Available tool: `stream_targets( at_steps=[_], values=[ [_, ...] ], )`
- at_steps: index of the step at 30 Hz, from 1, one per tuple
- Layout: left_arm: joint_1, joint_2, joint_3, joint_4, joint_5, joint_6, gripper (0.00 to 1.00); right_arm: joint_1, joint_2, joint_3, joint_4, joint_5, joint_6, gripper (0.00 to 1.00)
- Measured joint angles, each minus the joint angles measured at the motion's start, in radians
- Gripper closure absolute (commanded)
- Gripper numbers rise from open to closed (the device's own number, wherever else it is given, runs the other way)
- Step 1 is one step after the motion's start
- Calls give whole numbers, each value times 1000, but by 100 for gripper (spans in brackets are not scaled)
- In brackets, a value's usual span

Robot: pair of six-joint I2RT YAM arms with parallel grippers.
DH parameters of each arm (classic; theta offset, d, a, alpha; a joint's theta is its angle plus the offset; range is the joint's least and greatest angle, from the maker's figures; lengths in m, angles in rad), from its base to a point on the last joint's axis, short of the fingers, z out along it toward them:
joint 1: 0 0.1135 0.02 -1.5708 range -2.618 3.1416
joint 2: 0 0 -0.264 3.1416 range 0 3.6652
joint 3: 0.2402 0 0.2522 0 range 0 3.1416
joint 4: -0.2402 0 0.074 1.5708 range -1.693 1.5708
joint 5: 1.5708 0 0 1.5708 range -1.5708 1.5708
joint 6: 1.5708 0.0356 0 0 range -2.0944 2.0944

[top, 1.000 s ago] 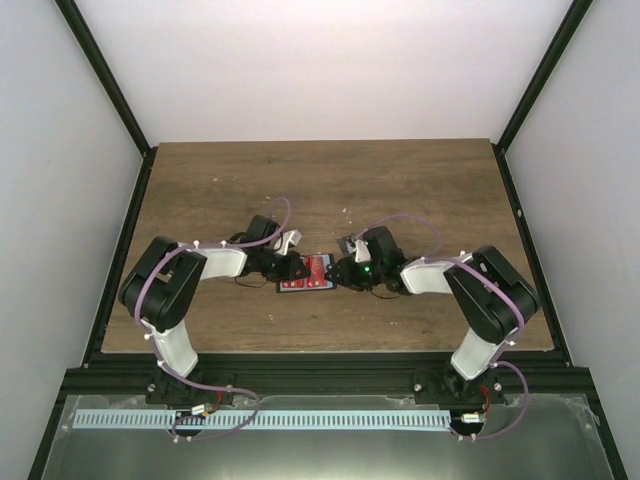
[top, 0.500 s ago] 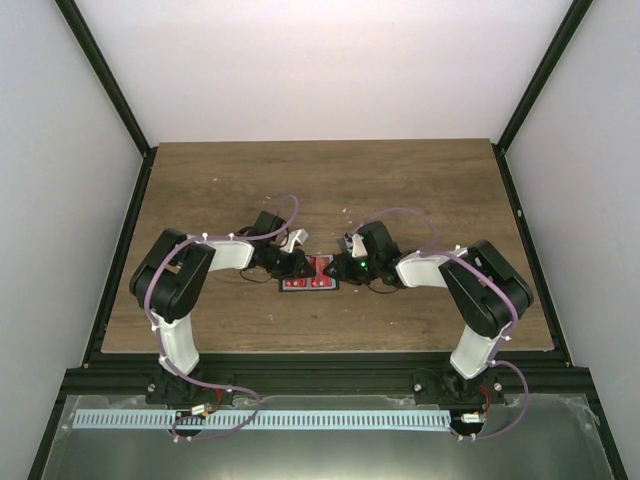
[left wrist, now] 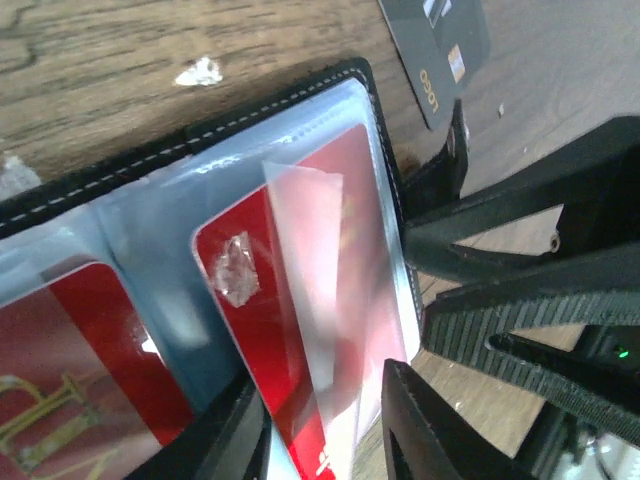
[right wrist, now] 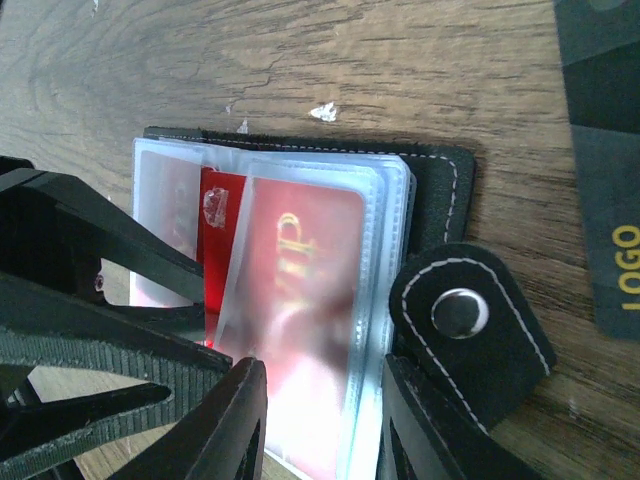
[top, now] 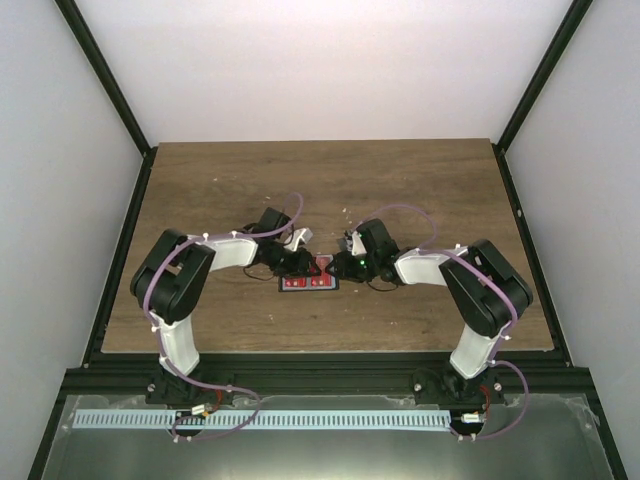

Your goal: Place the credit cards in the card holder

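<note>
one card holder [top: 310,283] lies open on the worktop [top: 420,180], between the two claws. at least two red cards [left wrist: 250,330] sit in its clear sleeves [right wrist: 160,200], one of them with gold marks. one dark grey card [right wrist: 600,150] lies flat just beside the holder's snap tab [right wrist: 465,315]. the left claw [left wrist: 322,400] stands parted, gripping nothing, astride a red card's end. the right claw [right wrist: 322,380] straddles the sleeves; whether it pinches them i cannot tell.
</note>
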Motion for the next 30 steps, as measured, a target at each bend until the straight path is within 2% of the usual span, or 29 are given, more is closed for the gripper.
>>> stream_targets(
  at_steps=[7,11,19,20,21,24,26,30],
  values=[
    [-20,-69,9,-107,-132,8,42,0,0,0,1,-4,-3,66],
    [-25,-111,13,-177,-209,8,34,0,-1,0,-7,-4,-7,66],
    [-44,-225,13,-282,-293,1,30,0,-51,0,-21,-41,-11,66],
    [-46,-240,13,-287,-301,0,32,0,-56,0,-21,-54,-11,66],
    [-47,-256,13,-292,-312,-2,38,0,-58,0,-20,-68,-11,66],
    [-48,-297,6,-294,-360,-10,68,1,-59,0,-17,-111,-10,66],
    [-48,-301,2,-295,-378,-13,81,7,-58,4,-17,-134,-10,66],
    [-48,-294,-32,-281,-423,-26,92,28,-44,39,-13,-154,-6,66]
  ],
)
